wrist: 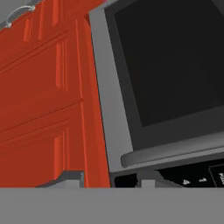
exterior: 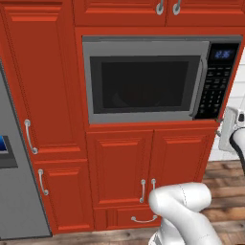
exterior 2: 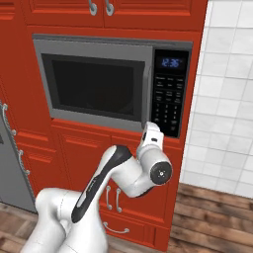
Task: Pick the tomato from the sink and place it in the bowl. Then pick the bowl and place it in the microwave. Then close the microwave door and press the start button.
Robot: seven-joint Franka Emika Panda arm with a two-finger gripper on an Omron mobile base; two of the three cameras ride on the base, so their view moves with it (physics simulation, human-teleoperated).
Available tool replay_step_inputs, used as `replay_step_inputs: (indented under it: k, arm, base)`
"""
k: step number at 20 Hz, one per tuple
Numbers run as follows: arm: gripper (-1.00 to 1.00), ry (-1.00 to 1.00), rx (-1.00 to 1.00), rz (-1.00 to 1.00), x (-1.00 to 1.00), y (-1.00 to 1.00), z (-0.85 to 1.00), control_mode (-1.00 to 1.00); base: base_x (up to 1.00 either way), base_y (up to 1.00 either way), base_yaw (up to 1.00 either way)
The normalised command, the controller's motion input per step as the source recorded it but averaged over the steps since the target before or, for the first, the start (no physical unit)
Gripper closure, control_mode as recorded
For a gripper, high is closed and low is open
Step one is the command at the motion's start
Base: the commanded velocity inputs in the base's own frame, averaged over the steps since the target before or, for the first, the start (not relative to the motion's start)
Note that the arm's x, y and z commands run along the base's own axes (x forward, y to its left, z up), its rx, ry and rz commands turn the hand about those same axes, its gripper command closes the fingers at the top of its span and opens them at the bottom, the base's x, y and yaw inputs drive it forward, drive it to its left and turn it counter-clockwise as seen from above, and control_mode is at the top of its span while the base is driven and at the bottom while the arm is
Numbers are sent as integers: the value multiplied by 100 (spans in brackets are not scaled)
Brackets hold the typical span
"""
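Observation:
The microwave [exterior: 148, 48] is built into red cabinets, and the microwave door [exterior: 143, 83] is shut, its dark window hiding the inside. The curved grey handle [exterior: 200, 86] runs beside the black keypad panel [exterior: 215, 81] with its blue display [exterior 2: 171, 63]. My gripper [exterior 2: 150, 128] is right at the lower edge of the keypad panel [exterior 2: 168, 99]. In the hand view the gripper [wrist: 108, 181] shows two tips with a gap and nothing between them, facing the door window [wrist: 170, 57] and keypad [wrist: 192, 177]. The tomato, the bowl and the sink are out of view.
Red cabinet doors [exterior: 143, 167] with silver handles sit below the microwave, with a tall red cabinet [exterior: 43, 105] to the left. A grey appliance [exterior: 12, 182] stands at the far left. White tiled wall [exterior 2: 227, 99] lies to the right, over wood flooring [exterior 2: 217, 217].

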Motion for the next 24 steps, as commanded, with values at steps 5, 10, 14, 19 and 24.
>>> replay_step_inputs:
  k: [5,10,14,19,24]
  arm:
    - [100,-7,9,-8,14,9,5,-100]
    - [100,-6,11,-12,13,0,10,-100]
    - [100,-1,7,-14,26,8,14,-100]
    - [100,-1,6,-9,27,3,3,-100]
    - [100,-1,9,0,10,-10,0,-100]
  base:
    - [0,0,0]
    - [0,0,0]
    - [0,0,0]
    - [0,0,0]
    - [0,0,0]
